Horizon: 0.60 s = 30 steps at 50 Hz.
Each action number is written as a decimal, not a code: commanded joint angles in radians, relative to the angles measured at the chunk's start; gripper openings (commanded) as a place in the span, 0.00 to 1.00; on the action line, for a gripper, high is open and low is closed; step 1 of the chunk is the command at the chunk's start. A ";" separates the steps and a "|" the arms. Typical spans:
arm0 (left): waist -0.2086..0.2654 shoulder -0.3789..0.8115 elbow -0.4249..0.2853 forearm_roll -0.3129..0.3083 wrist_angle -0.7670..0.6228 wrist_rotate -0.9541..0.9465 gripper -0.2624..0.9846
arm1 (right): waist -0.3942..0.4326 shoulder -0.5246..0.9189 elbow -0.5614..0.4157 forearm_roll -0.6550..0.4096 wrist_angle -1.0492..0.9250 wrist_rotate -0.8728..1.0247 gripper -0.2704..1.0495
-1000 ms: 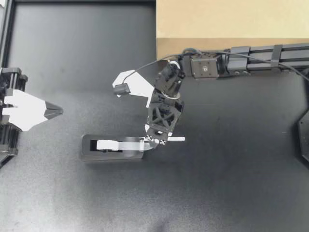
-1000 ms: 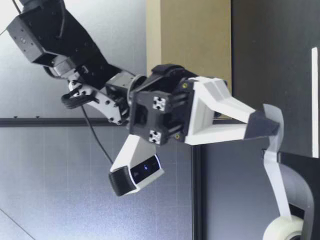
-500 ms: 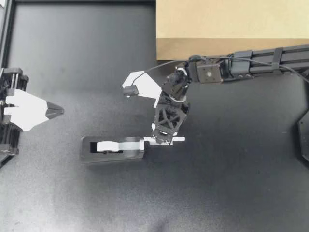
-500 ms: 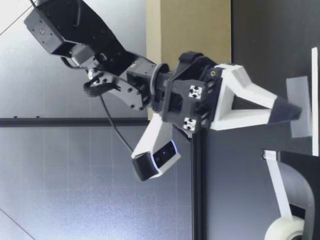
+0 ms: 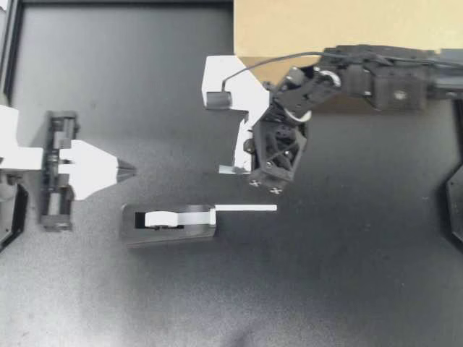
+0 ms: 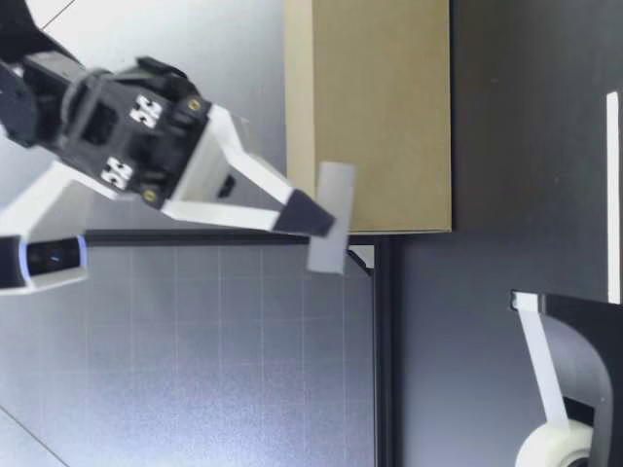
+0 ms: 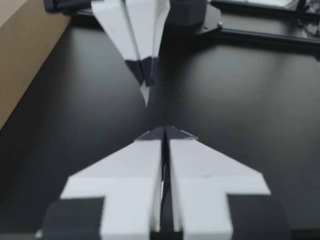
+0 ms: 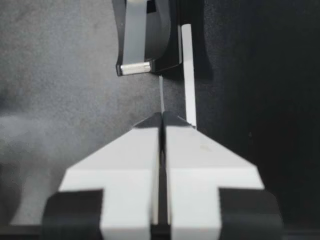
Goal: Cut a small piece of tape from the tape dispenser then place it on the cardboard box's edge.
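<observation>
My left gripper [image 5: 132, 171] is shut and empty, left of and a little behind the black tape dispenser [image 5: 170, 220]. My right gripper [image 5: 235, 168] is shut on a small piece of tape [image 5: 226, 170]. It hangs raised above the table between the dispenser and the cardboard box [image 5: 325, 29]. In the low view the tape piece [image 6: 329, 216] hangs from the shut right gripper [image 6: 316, 219], level with the upper part of the box [image 6: 380, 107]. The right wrist view shows the tape edge-on [image 8: 162, 97] ahead of the shut right gripper [image 8: 161, 116], with the dispenser [image 8: 145, 35] below. The left wrist view shows my shut left gripper [image 7: 165, 131], with the right gripper [image 7: 145, 75] and tape [image 7: 145, 95] ahead of it.
A thin white strip [image 5: 246, 208] lies on the black table, running right from the dispenser's cutter end. The white tape roll [image 6: 545, 448] sits in the dispenser. The box stands along the far edge of the table.
My right gripper has risen from the dispenser's cutter with the tape piece torn free and moved toward the box. My left gripper has slid right, toward the table's middle.
</observation>
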 commanded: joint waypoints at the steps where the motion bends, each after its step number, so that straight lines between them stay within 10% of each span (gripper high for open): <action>1: 0.002 0.040 -0.044 0.000 -0.038 -0.002 0.22 | 0.025 -0.060 -0.011 -0.021 -0.008 0.011 0.14; 14: 0.002 0.163 -0.118 0.000 -0.101 -0.003 0.53 | 0.061 -0.101 -0.040 -0.051 -0.040 0.014 0.14; 30: 0.002 0.302 -0.189 -0.002 -0.224 -0.005 0.53 | 0.072 -0.080 -0.114 -0.117 -0.067 0.012 0.14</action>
